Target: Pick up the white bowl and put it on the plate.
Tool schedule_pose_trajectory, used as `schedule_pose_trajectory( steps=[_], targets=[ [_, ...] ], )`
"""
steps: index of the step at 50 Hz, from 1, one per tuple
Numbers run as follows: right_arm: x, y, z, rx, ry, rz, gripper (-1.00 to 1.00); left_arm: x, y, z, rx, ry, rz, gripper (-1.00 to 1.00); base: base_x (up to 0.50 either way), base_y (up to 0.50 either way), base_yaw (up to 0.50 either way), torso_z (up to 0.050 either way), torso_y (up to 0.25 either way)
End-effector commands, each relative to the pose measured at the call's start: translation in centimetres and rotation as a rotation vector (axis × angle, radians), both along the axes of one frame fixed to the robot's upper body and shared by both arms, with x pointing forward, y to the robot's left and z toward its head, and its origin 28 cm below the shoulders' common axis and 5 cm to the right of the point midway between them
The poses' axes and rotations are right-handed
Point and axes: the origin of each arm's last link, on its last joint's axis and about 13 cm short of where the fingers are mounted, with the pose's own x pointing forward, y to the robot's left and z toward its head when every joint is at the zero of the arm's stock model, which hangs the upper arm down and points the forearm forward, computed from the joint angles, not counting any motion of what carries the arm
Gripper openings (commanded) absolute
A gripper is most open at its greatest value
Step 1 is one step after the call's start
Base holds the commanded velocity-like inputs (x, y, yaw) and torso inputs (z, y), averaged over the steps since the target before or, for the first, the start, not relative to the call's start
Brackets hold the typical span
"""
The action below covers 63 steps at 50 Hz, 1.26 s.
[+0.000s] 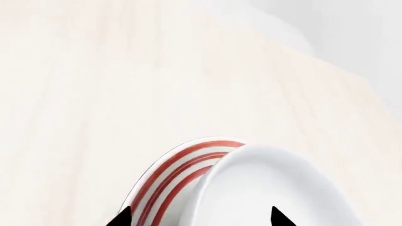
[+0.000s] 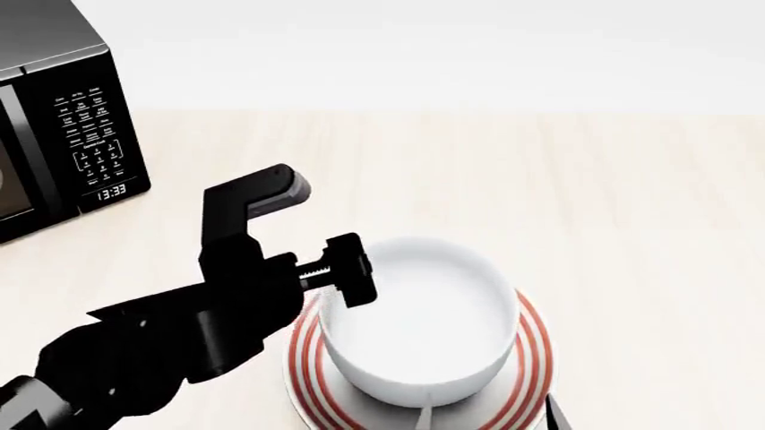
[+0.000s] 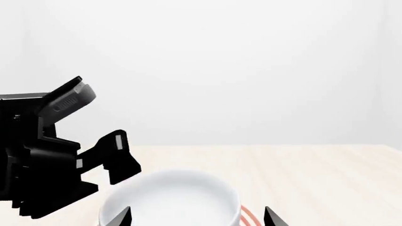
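Note:
The white bowl (image 2: 418, 313) sits inside the plate (image 2: 535, 354), whose red rings show around it. My left gripper (image 2: 349, 273) is at the bowl's left rim. In the left wrist view it (image 1: 201, 217) is open. One tip is over the plate (image 1: 182, 165) and the other over the inside of the bowl (image 1: 270, 188), with the bowl's wall between them untouched. My right gripper (image 3: 197, 217) is open in front of the bowl (image 3: 169, 197), its tips spread about as wide as the bowl. A sliver of plate (image 3: 248, 216) shows beside it. In the head view only a dark tip shows at the bottom edge.
A black microwave (image 2: 60, 134) stands at the far left of the pale wooden table (image 2: 597, 179). The left arm (image 3: 44, 160) shows as a black mass close to the bowl in the right wrist view. A plain white wall is behind the table.

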Motion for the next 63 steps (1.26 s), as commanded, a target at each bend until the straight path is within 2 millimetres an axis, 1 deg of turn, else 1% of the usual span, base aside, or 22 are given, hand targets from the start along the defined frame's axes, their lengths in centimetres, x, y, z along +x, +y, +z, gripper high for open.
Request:
schedule_pose_trajectory(
  steps=[1,4,7,8,10,13,15,16,19,26,31,32,33,35,36,43,49,51,52,56,58,63],
  targets=[
    [0.0,0.1,0.1,-0.001,-0.003,0.001,1.0,-0.7,0.7,1.6,0.021,-0.12,0.03,1.0,0.0,0.0,0.0,0.0,0.0],
    [-0.1,0.0,0.5,0.002,-0.016,-0.003,1.0,-1.8,1.3,2.7,0.048,-0.216,0.047,1.0,0.0,0.0,0.0,0.0,0.0],
    [-0.2,-0.1,1.0,0.0,-0.031,-0.008,1.0,-2.6,1.8,3.3,0.054,-0.299,0.039,1.0,0.0,0.0,0.0,0.0,0.0],
    [-0.2,-0.2,1.2,0.001,-0.039,-0.013,1.0,-3.1,2.0,3.5,0.092,-0.364,0.044,1.0,0.0,0.0,0.0,0.0,0.0],
    [-0.2,-0.2,1.5,-0.002,-0.047,-0.016,1.0,-3.6,2.0,3.7,0.1,-0.396,0.033,1.0,0.0,0.0,0.0,0.0,0.0],
    [-0.5,-0.4,2.6,-0.003,-0.081,-0.028,1.0,-5.0,2.4,4.1,0.148,-0.483,0.037,1.0,0.0,0.0,0.0,0.0,0.0],
    [-0.7,-0.5,3.2,-0.005,-0.101,-0.033,1.0,-5.6,2.5,4.1,0.143,-0.49,0.041,1.0,0.0,0.0,0.0,0.0,0.0],
    [-1.0,-0.6,3.9,-0.006,-0.125,-0.035,1.0,-6.2,2.7,4.1,0.153,-0.517,0.047,1.0,0.0,0.0,0.0,0.0,0.0],
    [-1.4,-0.8,4.8,-0.007,-0.157,-0.044,1.0,-7.3,3.0,4.3,0.163,-0.559,0.047,1.0,0.0,0.0,0.0,0.0,0.0],
    [-2.2,-1.1,6.5,-0.014,-0.222,-0.062,1.0,-10.1,4.1,4.1,0.22,-0.669,0.088,1.0,0.0,0.0,0.0,0.0,0.0],
    [-3.1,-1.0,7.8,-0.033,-0.276,-0.062,1.0,-12.1,5.4,2.4,0.3,-0.728,0.15,1.0,0.0,0.0,0.0,0.0,0.0],
    [-3.2,-0.9,7.9,-0.035,-0.28,-0.06,1.0,-12.4,5.5,2.3,0.301,-0.73,0.156,1.0,0.0,0.0,0.0,0.0,0.0],
    [-3.3,-0.9,8.1,-0.038,-0.287,-0.059,1.0,-13.0,5.8,1.9,0.27,-0.692,0.17,1.0,0.0,0.0,0.0,0.0,0.0],
    [-3.5,-0.9,8.3,-0.039,-0.296,-0.057,1.0,-13.6,6.1,1.5,0.273,-0.695,0.181,1.0,0.0,0.0,0.0,0.0,0.0],
    [-3.8,-0.8,8.7,-0.041,-0.308,-0.056,1.0,-14.3,6.4,1.4,0.276,-0.707,0.199,1.0,0.0,0.0,0.0,0.0,0.0],
    [-4.6,-0.7,9.8,-0.036,-0.346,-0.043,1.0,-18.0,7.3,1.8,0.396,-0.89,0.257,1.0,0.0,0.0,0.0,0.0,0.0],
    [-5.1,-0.6,10.2,-0.038,-0.386,-0.025,1.0,-21.1,7.3,2.0,0.361,-0.926,0.281,1.0,0.0,0.0,0.0,0.0,0.0],
    [-5.2,-0.7,10.4,-0.037,-0.395,-0.025,1.0,-21.5,7.3,2.1,0.368,-0.951,0.288,1.0,0.0,0.0,0.0,0.0,0.0],
    [-5.3,-0.7,10.5,-0.04,-0.405,-0.021,1.0,-21.9,7.3,2.4,0.387,-0.987,0.29,1.0,0.0,0.0,0.0,0.0,0.0],
    [-5.5,-0.8,11.0,-0.039,-0.426,-0.02,1.0,-22.9,7.6,3.2,0.382,-1.038,0.317,1.0,0.0,0.0,0.0,0.0,0.0],
    [-5.7,-0.9,11.3,-0.039,-0.44,-0.018,1.0,-23.8,7.5,3.1,0.385,-1.064,0.325,1.0,0.0,0.0,0.0,0.0,0.0],
    [-5.8,-0.9,11.7,-0.039,-0.456,-0.017,1.0,-24.5,7.6,3.1,0.386,-1.096,0.346,1.0,0.0,0.0,0.0,0.0,0.0]
  ],
)
